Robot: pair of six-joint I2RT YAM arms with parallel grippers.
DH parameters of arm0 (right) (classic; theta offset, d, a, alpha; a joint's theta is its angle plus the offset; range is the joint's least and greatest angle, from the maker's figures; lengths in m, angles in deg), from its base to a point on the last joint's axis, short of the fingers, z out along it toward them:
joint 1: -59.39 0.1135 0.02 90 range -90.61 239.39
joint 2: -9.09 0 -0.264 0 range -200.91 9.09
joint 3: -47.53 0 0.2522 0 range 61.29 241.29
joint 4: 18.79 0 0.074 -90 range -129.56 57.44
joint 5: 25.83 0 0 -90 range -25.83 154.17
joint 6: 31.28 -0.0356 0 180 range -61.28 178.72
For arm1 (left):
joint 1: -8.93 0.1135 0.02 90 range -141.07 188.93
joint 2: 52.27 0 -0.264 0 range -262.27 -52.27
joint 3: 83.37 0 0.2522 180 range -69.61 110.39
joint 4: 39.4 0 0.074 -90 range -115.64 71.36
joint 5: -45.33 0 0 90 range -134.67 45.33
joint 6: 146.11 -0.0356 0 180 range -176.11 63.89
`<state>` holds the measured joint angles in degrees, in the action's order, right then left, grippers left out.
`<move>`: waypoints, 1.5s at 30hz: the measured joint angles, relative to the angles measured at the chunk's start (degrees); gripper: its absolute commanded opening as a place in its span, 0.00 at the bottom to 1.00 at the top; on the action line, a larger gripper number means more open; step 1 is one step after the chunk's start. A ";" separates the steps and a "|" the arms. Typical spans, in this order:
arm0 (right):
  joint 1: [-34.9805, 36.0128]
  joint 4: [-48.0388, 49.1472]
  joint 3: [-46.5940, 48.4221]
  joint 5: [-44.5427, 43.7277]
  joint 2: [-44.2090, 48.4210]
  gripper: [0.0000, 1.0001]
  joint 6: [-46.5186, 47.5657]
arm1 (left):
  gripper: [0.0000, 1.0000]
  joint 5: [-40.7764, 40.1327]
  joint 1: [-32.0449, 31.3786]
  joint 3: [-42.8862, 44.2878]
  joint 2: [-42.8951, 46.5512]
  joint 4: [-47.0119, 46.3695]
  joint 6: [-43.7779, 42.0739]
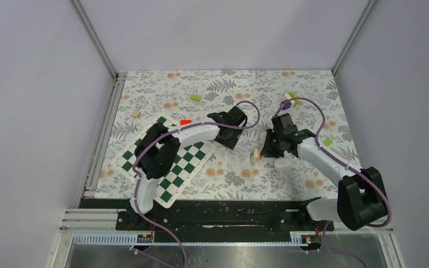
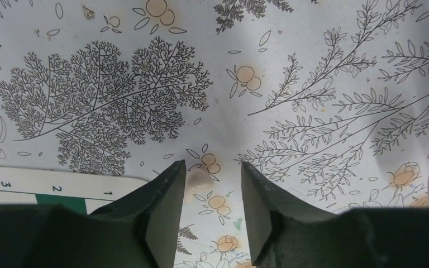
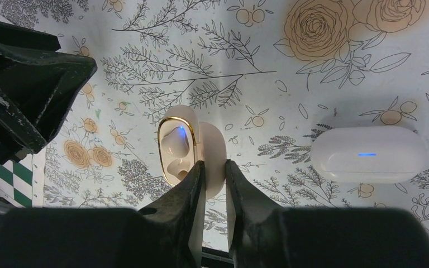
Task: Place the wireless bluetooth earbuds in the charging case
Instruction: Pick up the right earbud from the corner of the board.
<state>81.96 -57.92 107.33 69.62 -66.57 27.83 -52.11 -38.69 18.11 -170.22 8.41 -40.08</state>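
The right claw (image 3: 213,166) is pinched narrow on one half of the charging case (image 3: 211,139). It holds the case up above the tabletop (image 3: 313,67), probably to steady the open, gold-rimmed half for loading. An earbud (image 3: 173,146) with a blue light sits in that half, just left of the claw's tips. A closed white pod (image 3: 368,162) lies apart to the right. The left claw (image 2: 212,167) hangs partly open and empty above the tabletop, near the chessboard (image 2: 44,187), seemingly free to fetch.
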 measured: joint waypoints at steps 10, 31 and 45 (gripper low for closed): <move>0.00 -0.07 -0.07 -0.04 0.61 0.00 0.44 | 0.55 -3.76 0.15 -0.15 0.90 0.57 9.40; 0.00 -0.13 -0.07 0.11 1.90 0.00 0.46 | 0.46 5.79 1.49 2.64 -0.22 7.98 -5.46; 0.00 -0.15 -0.07 0.15 1.90 0.00 0.44 | 0.36 4.85 1.49 7.80 -5.86 10.01 -7.06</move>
<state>81.96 -58.07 107.26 69.77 -64.67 28.27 -47.26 -37.20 25.92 -176.08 18.42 -47.14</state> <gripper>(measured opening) 0.229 0.362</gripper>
